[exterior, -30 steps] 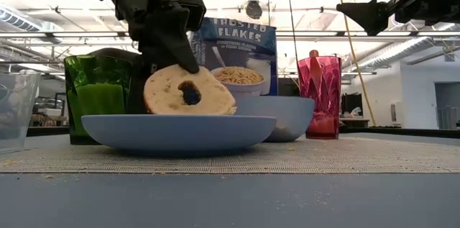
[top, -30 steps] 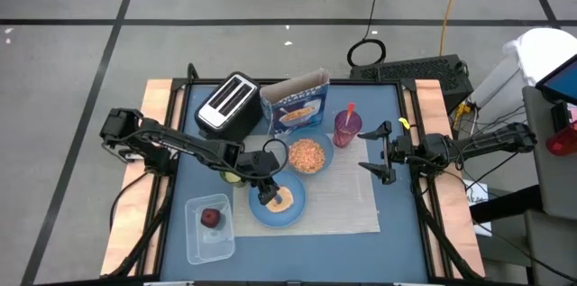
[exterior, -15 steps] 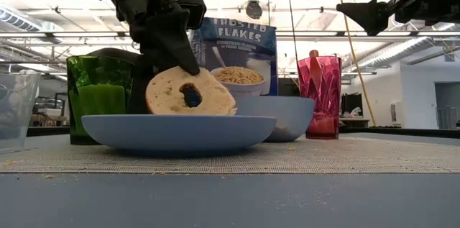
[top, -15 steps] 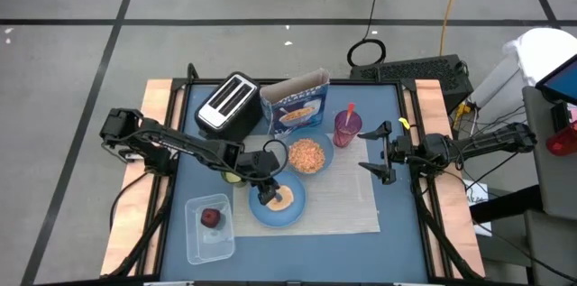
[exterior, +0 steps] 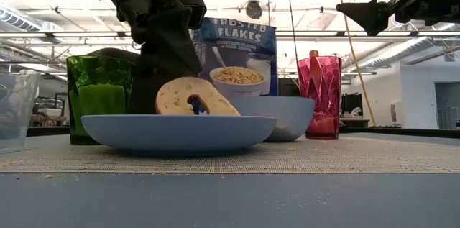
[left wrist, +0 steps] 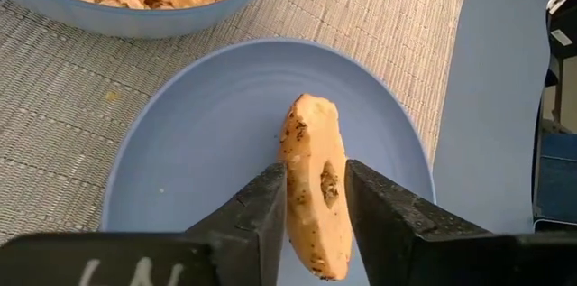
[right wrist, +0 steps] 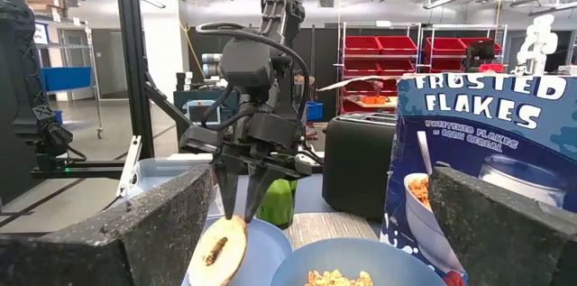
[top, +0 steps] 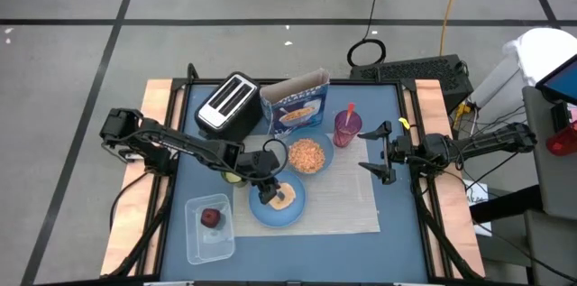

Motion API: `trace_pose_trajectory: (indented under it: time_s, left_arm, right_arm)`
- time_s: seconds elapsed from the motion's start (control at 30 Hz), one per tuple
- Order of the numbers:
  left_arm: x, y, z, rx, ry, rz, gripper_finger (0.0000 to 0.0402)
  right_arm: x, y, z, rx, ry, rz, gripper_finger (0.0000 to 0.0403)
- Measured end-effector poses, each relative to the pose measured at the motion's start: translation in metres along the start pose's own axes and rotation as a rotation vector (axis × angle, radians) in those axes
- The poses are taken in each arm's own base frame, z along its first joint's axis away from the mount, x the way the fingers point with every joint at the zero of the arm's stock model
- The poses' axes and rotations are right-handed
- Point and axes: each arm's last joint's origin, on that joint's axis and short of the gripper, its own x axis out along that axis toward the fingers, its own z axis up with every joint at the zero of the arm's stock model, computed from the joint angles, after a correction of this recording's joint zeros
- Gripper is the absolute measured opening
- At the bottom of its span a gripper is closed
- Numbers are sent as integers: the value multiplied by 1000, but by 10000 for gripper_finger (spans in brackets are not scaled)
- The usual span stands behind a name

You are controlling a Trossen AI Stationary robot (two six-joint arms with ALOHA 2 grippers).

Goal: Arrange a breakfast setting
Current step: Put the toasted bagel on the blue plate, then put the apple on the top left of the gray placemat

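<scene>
The left pincer [left wrist: 315, 200] is seen directly over the light-blue plate [left wrist: 198, 133], its two fingers set on either flat face of a bagel half [left wrist: 315, 187]; they are only slightly parted, and whether the faces are gripped or merely brushed cannot be told. The bagel half is found between and just below the fingertips, tilted well over, its lower rim resting on the plate [exterior: 180, 131] in the low view and its upper rim leaning off to one side of the pincer [exterior: 169, 48]. Its flat faces run along the fingers, so the parting direction lies across its thin dimension; a widening there and a straight lift are judged to be what the coming move turns on, with the bagel likely to fall flat on the plate. The bowl of flakes [top: 307, 155] lies just beyond the plate from this pincer, the cereal box [top: 296, 104] and red cup [top: 347, 127] farther on, all over the placemat [top: 347, 205] on the bench [top: 180, 133]. The left arm is much the nearer; the right pincer [top: 382, 152] is held wide apart, raised and empty, well off to the far side of the bowl.
</scene>
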Motion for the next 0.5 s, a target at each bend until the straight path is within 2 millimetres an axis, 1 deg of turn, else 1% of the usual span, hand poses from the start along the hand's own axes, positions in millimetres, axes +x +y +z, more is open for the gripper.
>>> trace_pose_trajectory:
  time_s: [0.37, 0.5]
  left_arm:
    - [0, 1, 1, 1, -32, 41, 195]
    - [0, 1, 1, 2, -32, 41, 214]
  right_arm:
    - [0, 0, 0, 0, -1, 0, 396]
    - [0, 0, 0, 0, 0, 0, 396]
